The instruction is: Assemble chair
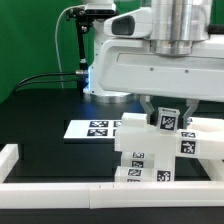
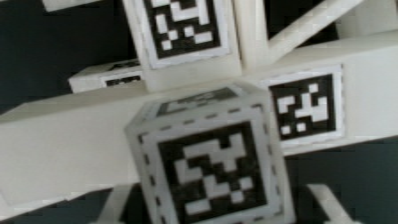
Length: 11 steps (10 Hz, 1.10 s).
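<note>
From the exterior view I see the gripper [image 1: 165,112] low in the right half of the frame, its grey fingers straddling a tagged white block [image 1: 166,121] at the top of the chair [image 1: 150,150]. The chair stands lower right of centre as a stepped white stack with tags on several faces, so I judge that a good part of the build is already joined. Whether this top block is seated, or what pieces are left, I cannot tell from here. The jaws look partly closed around the block, but I cannot make out whether the pads are pressing on it or just beside it.

The table [image 1: 45,110] is black. The marker board [image 1: 95,128] lies flat at centre left, touching nothing I can make out but the table. A low white border rail [image 1: 50,190] runs along the bottom edge and up the left side. Behind, a green wall [image 1: 30,40] fills the upper left, with black cables [image 1: 40,75] leading to the arm's base.

In the wrist view I get a close, blurred look at the tagged block, centre to lower centre, with another tagged piece [image 2: 187,30] at upper centre and white bars [image 2: 71,125] crossing behind. The finger tips show at the bottom edge in this view, on either side of the block, but the grip stays unsettled.
</note>
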Available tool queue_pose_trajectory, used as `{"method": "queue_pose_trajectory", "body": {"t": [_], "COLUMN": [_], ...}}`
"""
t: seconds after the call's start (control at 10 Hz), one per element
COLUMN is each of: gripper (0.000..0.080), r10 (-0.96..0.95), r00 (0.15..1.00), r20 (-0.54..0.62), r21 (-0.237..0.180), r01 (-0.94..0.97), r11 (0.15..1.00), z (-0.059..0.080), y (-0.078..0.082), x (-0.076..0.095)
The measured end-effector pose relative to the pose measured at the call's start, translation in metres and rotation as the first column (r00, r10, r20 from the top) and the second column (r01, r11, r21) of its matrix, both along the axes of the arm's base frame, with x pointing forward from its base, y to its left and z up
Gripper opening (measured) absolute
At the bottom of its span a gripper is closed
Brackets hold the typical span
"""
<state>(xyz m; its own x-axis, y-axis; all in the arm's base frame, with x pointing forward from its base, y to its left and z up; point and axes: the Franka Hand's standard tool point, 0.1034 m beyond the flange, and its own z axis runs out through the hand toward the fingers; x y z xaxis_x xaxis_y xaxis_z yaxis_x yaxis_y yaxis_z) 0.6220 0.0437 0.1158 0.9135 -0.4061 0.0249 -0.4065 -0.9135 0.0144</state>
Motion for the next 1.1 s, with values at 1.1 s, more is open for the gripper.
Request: {"method": "queue_pose_trajectory", "body": {"t": [1.1], "gripper": [0.0005], "r10": [-0.697], "r00": [0.716], "r20": [0.036], "r21": [0.127], "r01": [0.688], "r11": [0.714], "z": [-0.01], "y": [-0.009], "x": [0.002]}}
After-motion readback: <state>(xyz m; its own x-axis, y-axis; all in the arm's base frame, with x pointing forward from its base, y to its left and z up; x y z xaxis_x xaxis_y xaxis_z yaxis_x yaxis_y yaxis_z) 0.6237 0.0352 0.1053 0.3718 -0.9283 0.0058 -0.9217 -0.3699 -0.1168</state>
